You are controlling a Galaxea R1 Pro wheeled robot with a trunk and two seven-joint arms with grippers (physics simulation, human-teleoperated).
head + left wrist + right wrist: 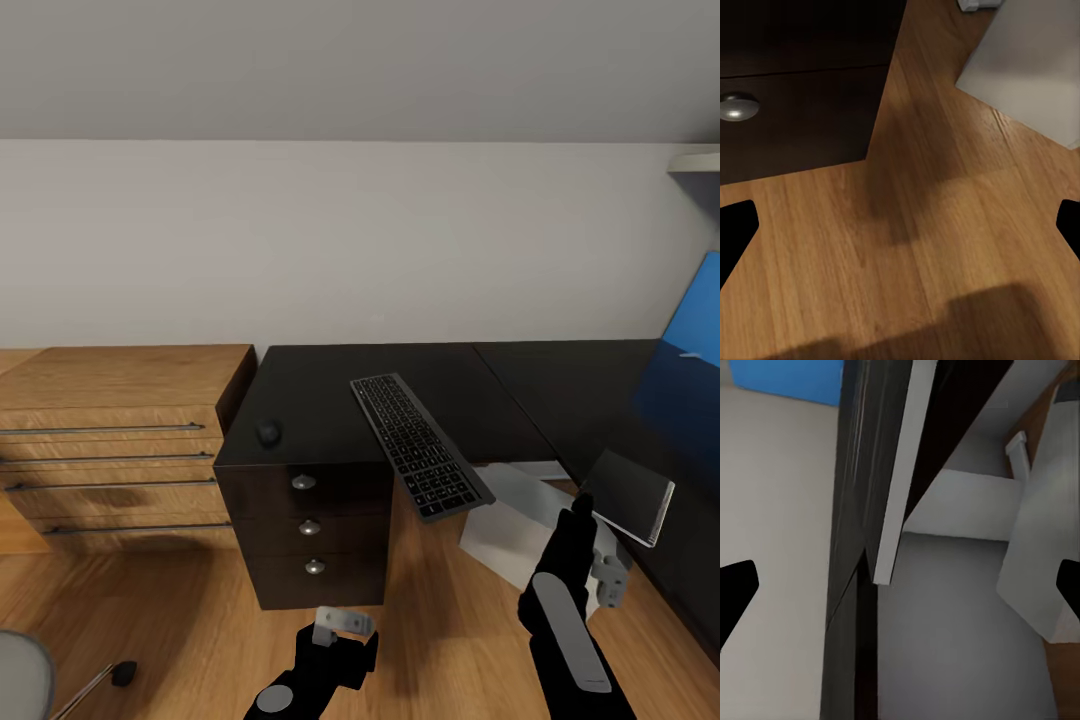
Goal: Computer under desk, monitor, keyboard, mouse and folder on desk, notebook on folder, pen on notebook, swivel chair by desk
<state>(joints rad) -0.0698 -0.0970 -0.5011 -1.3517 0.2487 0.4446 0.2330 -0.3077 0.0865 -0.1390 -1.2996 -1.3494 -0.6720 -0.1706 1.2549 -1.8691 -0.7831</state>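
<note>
Your slim black keyboard [420, 445] overhung the black L-shaped desk [320, 400] near edge; small dark mouse [268, 433] sat left. Both grippers [335, 625] [600, 575] spread, empty.

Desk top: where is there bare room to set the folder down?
The desk is bare between the mouse and the keyboard, and along the wall behind both. The right-hand section beyond the seam is bare too. It is tighter at the front edge, where the keyboard overhangs.
</note>
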